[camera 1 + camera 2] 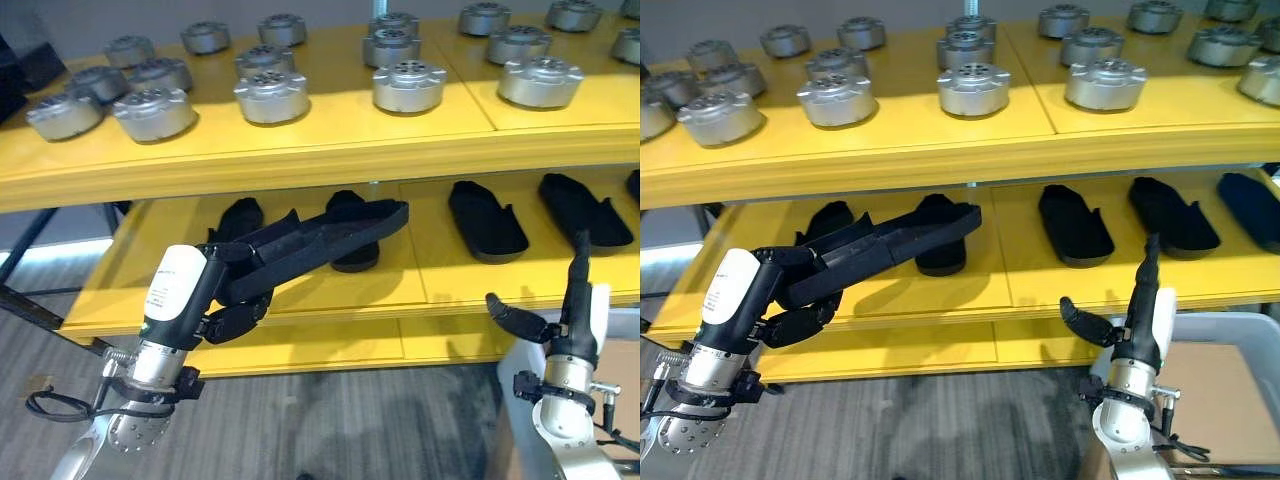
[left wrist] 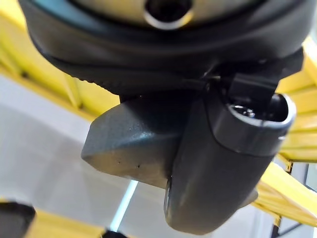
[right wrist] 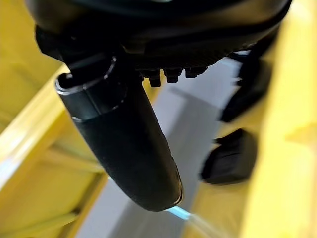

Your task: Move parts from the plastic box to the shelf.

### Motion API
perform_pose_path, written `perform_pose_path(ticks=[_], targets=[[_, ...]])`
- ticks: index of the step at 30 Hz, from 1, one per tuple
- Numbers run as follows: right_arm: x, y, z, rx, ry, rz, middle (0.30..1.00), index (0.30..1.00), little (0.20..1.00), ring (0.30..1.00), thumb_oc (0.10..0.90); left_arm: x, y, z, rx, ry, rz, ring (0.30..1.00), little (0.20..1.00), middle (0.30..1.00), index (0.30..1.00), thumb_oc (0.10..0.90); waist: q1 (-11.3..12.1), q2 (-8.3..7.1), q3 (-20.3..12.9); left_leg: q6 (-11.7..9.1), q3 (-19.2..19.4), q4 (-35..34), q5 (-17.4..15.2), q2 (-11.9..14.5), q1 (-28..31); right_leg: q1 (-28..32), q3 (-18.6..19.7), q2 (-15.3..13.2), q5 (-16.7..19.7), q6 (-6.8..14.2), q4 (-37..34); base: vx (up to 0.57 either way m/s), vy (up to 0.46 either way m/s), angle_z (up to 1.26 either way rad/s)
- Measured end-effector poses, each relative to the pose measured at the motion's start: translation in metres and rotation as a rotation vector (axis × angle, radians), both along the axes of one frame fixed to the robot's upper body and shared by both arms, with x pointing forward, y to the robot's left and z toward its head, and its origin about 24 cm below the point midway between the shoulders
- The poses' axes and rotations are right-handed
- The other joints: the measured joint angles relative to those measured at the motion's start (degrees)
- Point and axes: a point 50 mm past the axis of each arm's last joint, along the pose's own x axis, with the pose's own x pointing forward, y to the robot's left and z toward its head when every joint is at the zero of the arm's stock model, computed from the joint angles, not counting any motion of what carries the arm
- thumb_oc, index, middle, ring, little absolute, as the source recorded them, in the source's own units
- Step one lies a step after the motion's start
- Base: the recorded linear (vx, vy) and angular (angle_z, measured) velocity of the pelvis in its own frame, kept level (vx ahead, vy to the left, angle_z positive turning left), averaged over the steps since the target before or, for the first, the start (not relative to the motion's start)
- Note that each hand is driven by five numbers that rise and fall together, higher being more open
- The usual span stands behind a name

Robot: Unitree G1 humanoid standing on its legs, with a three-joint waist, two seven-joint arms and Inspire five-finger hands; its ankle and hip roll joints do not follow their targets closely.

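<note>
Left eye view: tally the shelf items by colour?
Silver parts: 18, one cut off at the edge
Black parts: 5, one cut off at the edge
Total: 23

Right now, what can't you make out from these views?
- Plastic box: cut off by the right eye view's edge, contents hidden behind its wall.
- Black part on the lower shelf: mostly hidden by the left hand.
- Right hand: seen edge-on, open, holding nothing.

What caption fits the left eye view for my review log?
Left hand holding a black part, right hand open and empty before the yellow shelf: left hand reaches toward the lower level, right hand upright; metal parts above.
</note>
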Motion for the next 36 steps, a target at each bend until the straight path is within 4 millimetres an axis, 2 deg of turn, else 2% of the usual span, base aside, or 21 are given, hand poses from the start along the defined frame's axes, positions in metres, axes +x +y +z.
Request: perform_pose_path(ticks=[1, 3, 4, 5, 6, 7, 9, 10, 11, 12, 13, 15, 17, 19, 25, 27, 28, 29, 31, 34, 36], targets=[[0.007, 0.009, 0.01, -0.082, -0.044, 0.064, 1.0, 1.0, 1.0, 1.0, 0.9, 0.001, 0.005, 0.001, -0.014, -0.019, 0.044, 0.3, 0.3, 0.3, 0.3, 0.4, 0.37, 1.3, -0.01, 0.11, -0.86, -2.21, 0.27, -0.42, 0.14, -3.07, 2.02, 0.34, -1.59, 0.3, 0.68, -0.12, 0.265, 0.14], [0.01, 0.016, 0.023, -0.167, -0.103, 0.117, 1.0, 1.0, 1.0, 1.0, 0.9, 0.002, 0.012, 0.005, -0.02, -0.04, 0.092, 0.3, 0.3, 0.3, 0.3, 0.4, 0.94, 0.75, 0.01, -1.16, -2.63, -4.1, 1.4, -1.71, -0.25, -3.31, 2.71, -0.38, 2.98, 0.62, -3.17, -0.13, 0.36, 0.2], [0.012, 0.019, 0.028, -0.211, -0.13, 0.127, 1.0, 1.0, 1.0, 1.0, 0.9, 0.0, 0.017, 0.005, -0.015, -0.042, 0.119, 0.3, 0.3, 0.3, 0.3, 0.4, 2.74, -1.85, 1.23, -2.58, -3.97, -1.79, -0.14, -1.5, -1.19, -3.98, 3.87, -2.22, 3.84, 0.13, -3.33, -0.12, 0.502, -0.08], [0.011, 0.018, 0.027, -0.21, -0.125, 0.114, 1.0, 1.0, 1.0, 1.0, 0.9, -0.001, 0.022, 0.004, -0.006, -0.036, 0.139, 0.3, 0.3, 0.3, 0.3, 0.4, 3.11, -2.11, 1.26, -3.67, -3.45, 2.36, -3.26, 2.05, -1.82, -3.28, 3.59, -2.31, 4.66, 0.29, -3.79, -0.12, 0.439, -0.11], [0.01, 0.015, 0.027, -0.231, -0.125, 0.106, 1.0, 1.0, 1.0, 1.0, 0.9, -0.002, 0.026, 0.001, -0.011, -0.027, 0.16, 0.3, 0.3, 0.3, 0.3, 0.4, 2.77, -2.42, 1.4, -6.8, -5.23, 4.27, -2.47, 7.74, -2.28, -3.32, 2.89, -2.3, 4.78, 0.58, -3.43, -0.2, 0.558, 0.26], [0.011, 0.006, 0.032, -0.283, -0.131, 0.078, 1.0, 1.0, 1.0, 1.0, 0.9, -0.001, 0.028, -0.007, -0.03, 0.003, 0.188, 0.3, 0.3, 0.3, 0.3, 0.4, 2.41, -1.04, 1.16, -9.8, -7.17, 3.96, -1.03, 14.91, -1.57, -4.04, 2.47, -3.19, 4.12, 1.17, -1.61, -0.23, 0.552, 0.33], [0.01, -0.001, 0.039, -0.304, -0.153, 0.051, 1.0, 1.0, 1.0, 1.0, 0.9, -0.002, 0.027, -0.013, -0.029, 0.026, 0.192, 0.3, 0.3, 0.3, 0.3, 0.4, 1.35, -0.6, 1.02, -10.82, -6.14, 2.03, -0.1, 16.83, -0.11, -4.36, 2.19, -5.77, 5.14, 3.58, -0.91, -0.18, 0.445, 0.31], [0.01, -0.005, 0.042, -0.311, -0.161, 0.038, 1.0, 1.0, 1.0, 1.0, 0.9, -0.001, 0.025, -0.014, -0.037, 0.028, 0.185, 0.3, 0.3, 0.3, 0.3, 0.4, 0.98, -0.08, 0.8, -10.53, -5.78, 1.13, 0.31, 16.18, -0.08, -4.51, 1.82, -6.88, 5.18, 4.27, -0.74, -0.12, 0.391, 0.45], [0.01, -0.01, 0.05, -0.359, -0.174, 0.039, 1.0, 1.0, 1.0, 1.0, 0.9, -0.002, 0.021, -0.015, -0.057, 0.025, 0.175, 0.3, 0.3, 0.3, 0.3, 0.4, 0.23, 2.66, 0.54, -7.86, -6.36, -0.37, 7.51, 14.54, 0.88, -4.61, 1.92, -7.47, 6.12, 7.13, -0.63, -0.13, 0.417, 0.44], [0.01, -0.011, 0.05, -0.362, -0.178, 0.041, 1.0, 1.0, 1.0, 1.0, 0.9, -0.001, 0.02, -0.016, -0.068, 0.017, 0.167, 0.3, 0.3, 0.3, 0.3, 0.4, 0.07, 3.57, 0.12, -11.49, -5.52, -1.93, 1.41, 13.66, 1.74, -4.55, 1.76, -8.55, 6.64, 8.8, -0.39, -0.18, 0.644, 0.59], [0.009, -0.005, 0.042, -0.326, -0.162, 0.051, 1.0, 1.0, 1.0, 1.0, 0.9, 0.001, 0.02, -0.016, -0.07, 0.013, 0.17, 0.3, 0.3, 0.3, 0.3, 0.4, 0.06, 1.45, 0.34, -13.4, -6.23, -4.12, -0.22, 9.93, 2.42, -5.01, 1.57, -11.98, 7.02, 8.23, 0.39, -0.15, 0.532, 0.4], [0.011, 0.012, 0.028, -0.271, -0.124, 0.114, 1.0, 1.0, 1.0, 1.0, 0.9, 0.003, 0.026, -0.017, -0.042, 0.033, 0.19, 0.3, 0.3, 0.3, 0.3, 0.4, 2.44, -2.19, 0.51, -11.85, -5.9, -3.04, -1.46, 6.12, 2.3, -4.17, 3.18, -14.71, 10.08, 5.6, -1.24, -0.13, 0.527, 0.24], [0.011, 0.024, 0.02, -0.231, -0.1, 0.152, 1.0, 1.0, 1.0, 1.0, 0.9, 0.006, 0.033, -0.021, -0.019, 0.062, 0.207, 0.3, 0.3, 0.3, 0.3, 0.4, 3.63, -2.18, 0.64, -10.28, -7.76, -2.5, -2.43, 5.3, 2.1, -3.53, 3.62, -14.8, 12.56, 5.76, -0.59, -0.09, 0.358, 0.35], [0.012, 0.028, 0.018, -0.192, -0.109, 0.147, 1.0, 1.0, 1.0, 1.0, 0.9, 0.007, 0.038, -0.014, 0.031, 0.055, 0.205, 0.3, 0.3, 0.3, 0.3, 0.4, 6.26, -3.97, 0.74, -10.04, -8.45, -1.6, -3.34, 3.79, 1.53, -2.62, 4.04, -16.02, 13.4, 5.15, -1.33, -0.07, 0.258, 0.22], [0.01, 0.016, 0.023, -0.197, -0.109, 0.068, 1.0, 1.0, 1.0, 1.0, 0.9, 0.01, 0.027, -0.006, 0.032, 0.013, 0.126, 0.3, 0.3, 0.3, 0.3, 0.4, 5.71, -3.87, 1.26, -8.23, -11.32, 5.58, -6.15, 2.76, -4.16, -3.79, 4.66, -17.39, 17.94, 3.81, -0.13, -0.07, 0.301, 0.22], [0.01, 0.012, 0.021, -0.178, -0.085, 0.045, 1.0, 1.0, 1.0, 1.0, 0.9, 0.012, 0.02, -0.005, 0.025, -0.001, 0.082, 0.3, 0.3, 0.3, 0.3, 0.4, 4.98, -3.08, 1.55, -7.25, -10.49, 5.15, -6.45, 2.58, -4.22, -5.52, 5.43, -17.23, 22.71, 2.17, 0.09, -0.05, 0.151, -0.23], [0.009, 0.013, 0.019, -0.176, -0.074, 0.051, 1.0, 1.0, 1.0, 1.0, 0.9, 0.014, 0.018, -0.002, 0.022, -0.017, 0.077, 0.3, 0.3, 0.3, 0.3, 0.4, 4.77, -2.57, 1.92, -6.27, -10.88, 3.51, -5.85, 3.15, -3.98, -7.53, 6.28, -16.32, 20.1, 4.33, 3.11, 0.0, 0.074, -0.1], [0.006, 0.012, 0.016, -0.162, -0.06, 0.055, 1.0, 1.0, 1.0, 1.0, 0.9, 0.017, 0.016, 0.003, 0.022, -0.039, 0.07, 0.3, 0.3, 0.3, 0.3, 0.4, 4.08, -2.77, 1.93, -5.43, -11.65, 1.07, -4.45, 3.76, -3.7, -8.99, 7.96, -12.05, 12.56, 7.11, 6.84, 0.07, 0.098, -0.08], [0.004, 0.01, 0.015, -0.163, -0.046, 0.061, 1.0, 1.0, 1.0, 1.0, 0.9, 0.019, 0.016, 0.011, 0.019, -0.068, 0.07, 0.3, 0.3, 0.3, 0.3, 0.4, 4.5, -5.27, 1.62, -6.21, -10.84, -3.0, -1.78, 2.75, -2.24, -8.26, 4.98, -6.68, 3.85, 6.77, 5.31, 0.08, 0.051, -0.22], [0.007, 0.009, 0.019, -0.158, -0.047, 0.066, 1.0, 1.0, 1.0, 1.0, 0.9, 0.016, 0.012, 0.009, 0.024, -0.045, 0.051, 0.3, 0.3, 0.3, 0.3, 0.4, 4.66, -5.52, 2.85, -5.12, -7.43, 0.06, -3.39, 2.51, -1.36, -8.78, 2.4, -9.09, 3.83, 7.5, 4.74, 0.19, 0.071, -0.51], [0.01, 0.01, 0.019, -0.157, -0.028, 0.083, 1.0, 1.0, 1.0, 1.0, 0.9, 0.011, 0.012, 0.0, 0.027, 0.004, 0.044, 0.3, 0.3, 0.3, 0.3, 0.4, 5.92, -4.35, 3.03, -7.12, -4.18, 1.28, -5.68, 3.59, 1.12, -7.39, -0.05, -10.68, 4.7, 7.62, 4.36, 0.2, -0.057, -1.0]])
